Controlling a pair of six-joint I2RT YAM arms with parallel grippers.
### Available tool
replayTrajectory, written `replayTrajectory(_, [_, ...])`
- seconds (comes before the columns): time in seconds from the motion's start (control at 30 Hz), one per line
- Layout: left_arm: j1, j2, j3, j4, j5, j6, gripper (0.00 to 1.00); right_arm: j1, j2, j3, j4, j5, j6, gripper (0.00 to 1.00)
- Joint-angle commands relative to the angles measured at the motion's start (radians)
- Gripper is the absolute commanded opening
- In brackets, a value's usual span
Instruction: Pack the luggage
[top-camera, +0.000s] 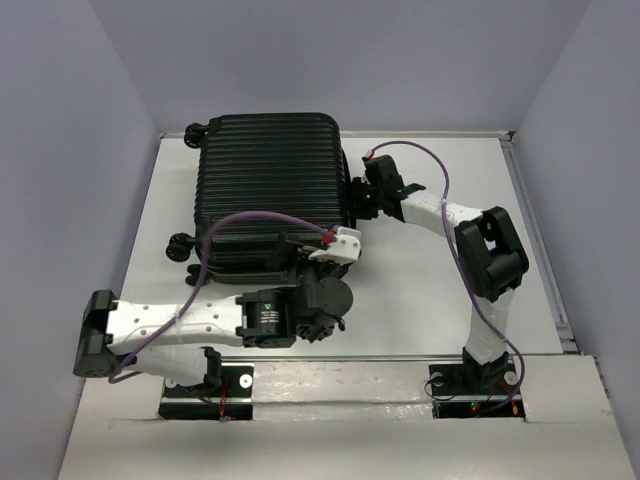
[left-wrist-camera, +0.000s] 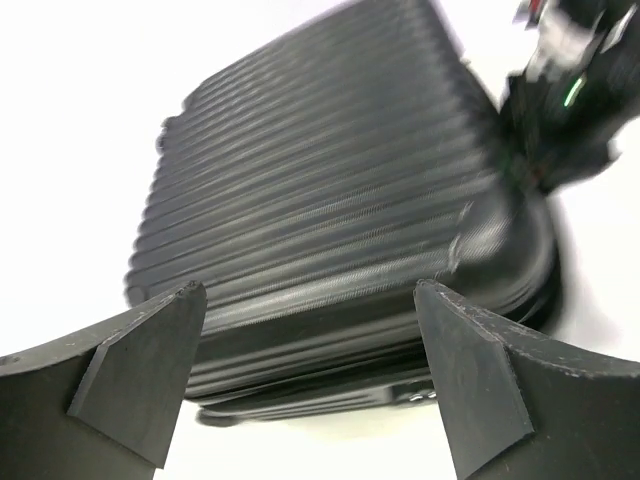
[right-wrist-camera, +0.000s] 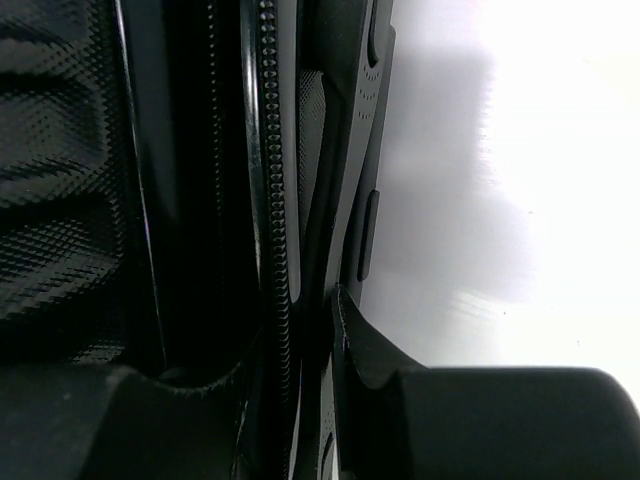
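The luggage (top-camera: 270, 180), a black ribbed hard-shell suitcase, lies flat and closed on the white table, its wheels (top-camera: 181, 245) pointing left. My left gripper (top-camera: 287, 254) is at the near edge of the luggage (left-wrist-camera: 330, 200). In the left wrist view it (left-wrist-camera: 310, 290) is open and empty, the shell's edge between and beyond the fingers. My right gripper (top-camera: 358, 196) is at the luggage's right side. In the right wrist view it (right-wrist-camera: 300, 340) is closed on the zipper rim (right-wrist-camera: 270, 200) of the luggage (right-wrist-camera: 60, 150).
Grey walls enclose the white table (top-camera: 430, 290) at the back and both sides. A raised rail (top-camera: 535, 240) runs along the right edge. The right arm (left-wrist-camera: 565, 90) shows at the upper right of the left wrist view.
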Motion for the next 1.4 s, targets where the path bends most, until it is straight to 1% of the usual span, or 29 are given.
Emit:
replayTrajectory(0.0, [-0.015,-0.149,0.137,-0.060,0.048,-0.307,0.99,0.028,-0.015,-0.002,0.114,-0.145,-0.009,0.14])
replayTrajectory(0.03, [-0.012,-0.160,0.153,-0.142,0.100,-0.355,0.99,0.028,-0.019,-0.006,0.115,-0.143,-0.004,0.14])
replayTrajectory(0.13, [-0.003,-0.201,0.168,-0.135,0.166,-0.365,0.99,0.019,-0.035,-0.020,0.123,-0.145,0.000,0.19])
replayTrajectory(0.17, [0.013,-0.201,0.208,-0.203,0.182,-0.418,0.99,0.019,-0.042,-0.022,0.125,-0.145,0.002,0.23])
replayTrajectory(0.2, [0.054,-0.200,0.239,-0.260,0.177,-0.466,0.99,0.019,-0.055,-0.023,0.123,-0.145,0.002,0.34])
replayTrajectory(0.23, [0.142,-0.200,0.300,-0.364,0.211,-0.548,0.99,0.019,-0.064,-0.023,0.122,-0.146,-0.003,0.39])
replayTrajectory(0.27, [0.216,-0.215,0.325,-0.407,0.261,-0.589,0.99,0.019,-0.077,-0.022,0.119,-0.146,-0.004,0.48])
replayTrajectory(0.3, [0.293,-0.215,0.337,-0.434,0.318,-0.619,0.97,0.019,-0.089,-0.022,0.116,-0.145,-0.007,0.48])
replayTrajectory(0.33, [0.371,-0.256,0.315,-0.394,0.423,-0.597,0.92,0.019,-0.116,-0.014,0.108,-0.139,-0.015,0.56])
replayTrajectory(0.37, [0.448,-0.279,0.298,-0.373,0.467,-0.588,0.90,0.019,-0.129,-0.008,0.090,-0.134,-0.018,0.61])
replayTrajectory(0.4, [0.596,-0.316,0.288,-0.370,0.502,-0.601,0.85,0.019,-0.141,0.000,0.077,-0.130,-0.024,0.67])
replayTrajectory(0.43, [0.669,-0.332,0.282,-0.371,0.537,-0.607,0.83,0.019,-0.150,0.009,0.063,-0.125,-0.032,0.71])
replayTrajectory(0.47, [0.733,-0.341,0.285,-0.377,0.615,-0.607,0.82,0.019,-0.169,0.021,0.053,-0.116,-0.042,0.73])
replayTrajectory(0.5, [0.849,-0.343,0.291,-0.394,0.643,-0.616,0.79,0.019,-0.175,0.026,0.033,-0.110,-0.058,0.76])
replayTrajectory(0.6, [1.025,-0.330,0.287,-0.443,0.801,-0.601,0.73,0.019,-0.207,0.024,0.005,-0.065,-0.075,0.77])
replayTrajectory(0.63, [1.144,-0.312,0.264,-0.452,0.899,-0.595,0.69,0.010,-0.222,0.020,-0.007,-0.039,-0.090,0.77])
replayTrajectory(0.7, [1.256,-0.300,0.218,-0.434,0.988,-0.589,0.61,0.010,-0.239,0.009,-0.012,-0.019,-0.104,0.77])
replayTrajectory(0.73, [1.362,-0.300,0.174,-0.411,1.022,-0.594,0.60,0.010,-0.249,0.005,-0.016,-0.005,-0.117,0.77])
replayTrajectory(0.77, [1.410,-0.304,0.153,-0.394,1.091,-0.601,0.59,0.010,-0.265,-0.008,-0.023,0.004,-0.124,0.74])
replayTrajectory(0.8, [1.454,-0.306,0.132,-0.376,1.131,-0.604,0.59,0.010,-0.276,-0.015,-0.024,0.010,-0.137,0.70])
replayTrajectory(0.83, [1.508,-0.306,0.098,-0.345,1.179,-0.609,0.59,0.010,-0.290,-0.025,-0.026,0.025,-0.144,0.66])
replayTrajectory(0.87, [1.583,-0.303,0.087,-0.336,1.202,-0.610,0.59,0.010,-0.302,-0.046,-0.027,0.032,-0.148,0.59])
replayTrajectory(0.9, [1.619,-0.281,0.080,-0.328,1.229,-0.609,0.59,0.010,-0.330,-0.055,-0.029,0.033,-0.160,0.38])
replayTrajectory(0.97, [1.684,-0.249,0.075,-0.322,1.248,-0.598,0.59,0.001,-0.356,-0.074,-0.027,0.039,-0.170,0.22])
replayTrajectory(1.0, [1.697,-0.216,0.075,-0.319,1.245,-0.595,0.59,0.000,-0.370,-0.089,-0.027,0.041,-0.174,0.14])
replayTrajectory(1.13, [1.720,-0.145,0.066,-0.301,1.243,-0.592,0.55,0.000,-0.410,-0.109,-0.027,0.032,-0.190,0.12])
replayTrajectory(1.23, [1.731,-0.105,0.049,-0.278,1.227,-0.584,0.55,0.000,-0.414,-0.124,-0.026,0.026,-0.197,0.11])
replayTrajectory(1.37, [1.754,0.008,0.061,-0.287,1.225,-0.554,0.54,0.000,-0.393,-0.123,-0.024,-0.014,-0.197,0.09])
